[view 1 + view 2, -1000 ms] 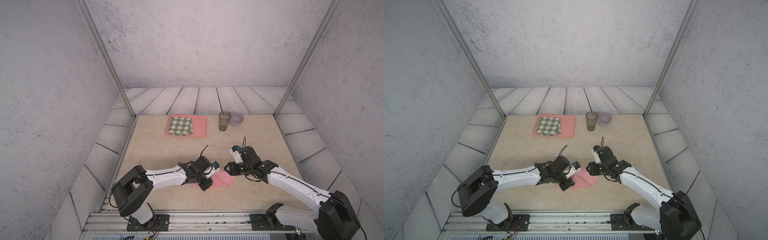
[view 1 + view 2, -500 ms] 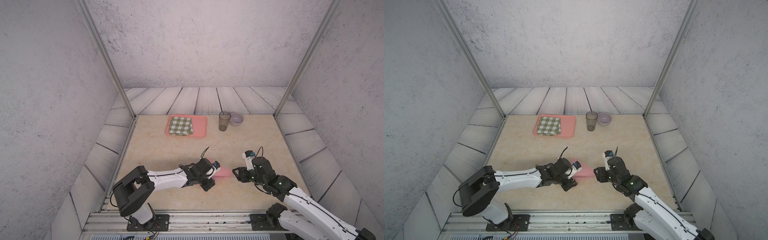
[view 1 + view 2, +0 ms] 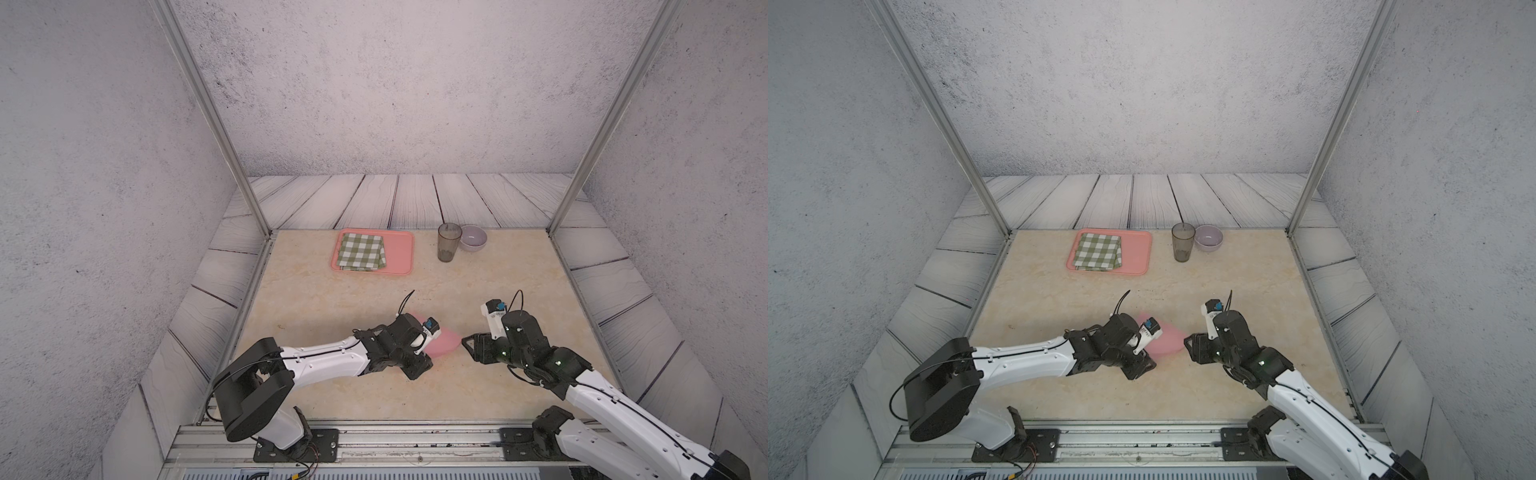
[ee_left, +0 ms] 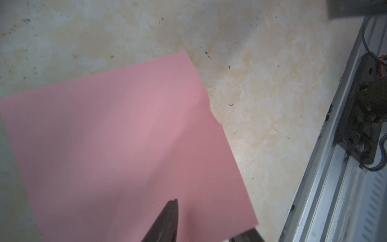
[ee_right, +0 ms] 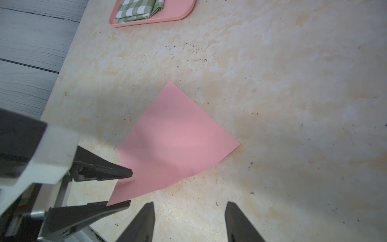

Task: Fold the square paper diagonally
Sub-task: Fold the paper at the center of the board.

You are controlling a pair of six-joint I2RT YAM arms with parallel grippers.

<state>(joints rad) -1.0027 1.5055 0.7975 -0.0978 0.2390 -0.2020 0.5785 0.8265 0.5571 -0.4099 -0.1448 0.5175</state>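
Looks down on a beige marbled tabletop point(image 3: 332, 299) with a thin, matte pink paper sheet point(image 3: 445, 343) lying near the front middle, its near corner curling up, between two white-and-black robot arms. Shows the sheet point(image 3: 1166, 343) in both top views, partly hidden under the left gripper point(image 3: 419, 362), with the right gripper point(image 3: 466, 345) just beside the corner on the right arm's side.

In the right wrist view, puts the left gripper point(image 5: 130, 188) at the near corner of the sheet point(image 5: 178, 138), both dark fingers spread. Places one fingertip point(image 5: 125, 174) over the pink surface and its partner at the very corner, with a clear gap between. Clamps nothing there: jaws apart.

Repeats this in the left wrist view, with pink paper point(image 4: 125, 136) filling most of the frame, bent up off the table toward the fingers, a small kink in one edge and one dark finger point(image 4: 167, 220) above it.

Shows the right gripper point(image 5: 189, 204) spread wide too, over bare tabletop, with nothing between the fingers and the sheet just ahead of the tips, apart from them. Cannot tell whether the sheet is single or doubled over.

Further back, well apart from the paper, finds a rigid salmon-pink tray point(image 3: 400, 254) with a raised rim carrying a folded green-and-white checked cloth point(image 3: 360, 257). Beside the tray, adds a smoky translucent tumbler point(image 3: 449, 243) just beside a pale lilac bowl point(image 3: 473, 237).
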